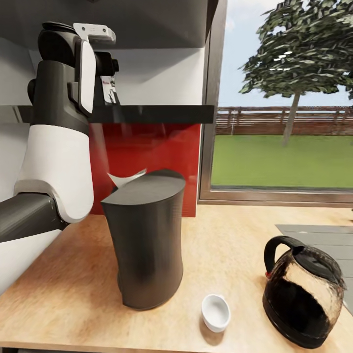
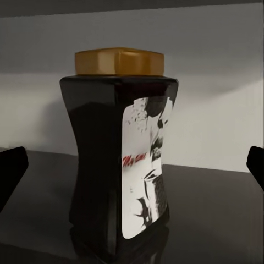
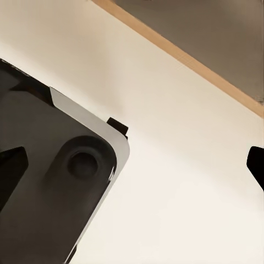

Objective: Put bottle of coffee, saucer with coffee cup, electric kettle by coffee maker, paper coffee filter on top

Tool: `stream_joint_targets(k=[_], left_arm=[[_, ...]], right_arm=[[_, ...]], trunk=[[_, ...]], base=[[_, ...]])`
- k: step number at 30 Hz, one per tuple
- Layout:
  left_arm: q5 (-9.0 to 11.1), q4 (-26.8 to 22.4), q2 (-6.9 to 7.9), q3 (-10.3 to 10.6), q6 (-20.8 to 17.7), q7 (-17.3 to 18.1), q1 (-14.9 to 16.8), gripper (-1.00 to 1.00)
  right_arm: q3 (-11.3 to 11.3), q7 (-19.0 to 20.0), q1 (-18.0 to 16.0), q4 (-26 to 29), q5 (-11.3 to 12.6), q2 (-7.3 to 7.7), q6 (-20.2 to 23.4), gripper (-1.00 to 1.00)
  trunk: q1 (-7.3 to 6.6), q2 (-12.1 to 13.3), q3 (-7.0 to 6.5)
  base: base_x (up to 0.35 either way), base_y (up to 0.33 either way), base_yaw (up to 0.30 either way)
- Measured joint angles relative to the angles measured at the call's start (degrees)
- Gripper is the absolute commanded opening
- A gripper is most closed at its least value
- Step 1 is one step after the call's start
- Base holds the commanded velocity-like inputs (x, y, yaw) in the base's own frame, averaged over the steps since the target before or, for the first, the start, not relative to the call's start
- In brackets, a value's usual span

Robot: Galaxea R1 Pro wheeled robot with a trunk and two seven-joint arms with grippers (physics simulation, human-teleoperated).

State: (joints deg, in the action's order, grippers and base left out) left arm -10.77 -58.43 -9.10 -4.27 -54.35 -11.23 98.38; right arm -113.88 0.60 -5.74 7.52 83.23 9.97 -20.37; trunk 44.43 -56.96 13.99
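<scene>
You get bright, even daylight through the window (image 1: pixel 284 98) on the head view's right, and the countertop (image 1: pixel 235 245) is evenly lit, with soft dark patches under the kettle (image 1: pixel 301 299) and cup (image 1: pixel 215 312). The red backsplash (image 1: pixel 147 147) and shelf (image 1: pixel 157 113) carry a dull sheen. At the left wrist the scene is dimmer, the bottle (image 2: pixel 118 159) sharp and mirrored faintly in the glossy board; the black fingertips (image 2: pixel 11 173) at both edges are sharp-edged.

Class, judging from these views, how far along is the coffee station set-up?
Done: the coffee maker stands on the kitchen countertop with the paper coffee filter at its top, the electric kettle nearby. In hand: the open left gripper faces the bottle of coffee on the kitchen shelf. Left: bottle to counter, the coffee cup onto a saucer.
</scene>
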Motion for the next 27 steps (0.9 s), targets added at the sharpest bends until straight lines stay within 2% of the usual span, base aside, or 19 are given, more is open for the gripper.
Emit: stream_joint_targets(k=[27], left_arm=[[-0.1, 0.0, 0.20, 0.0, 0.0, 0.0, 0.0, 1.00]], right_arm=[[0.0, 0.0, 0.1, 0.0, 0.0, 0.00, 0.0, 1.00]], trunk=[[0.02, 0.0, 0.00]], base=[[0.041, 0.015, 0.000]])
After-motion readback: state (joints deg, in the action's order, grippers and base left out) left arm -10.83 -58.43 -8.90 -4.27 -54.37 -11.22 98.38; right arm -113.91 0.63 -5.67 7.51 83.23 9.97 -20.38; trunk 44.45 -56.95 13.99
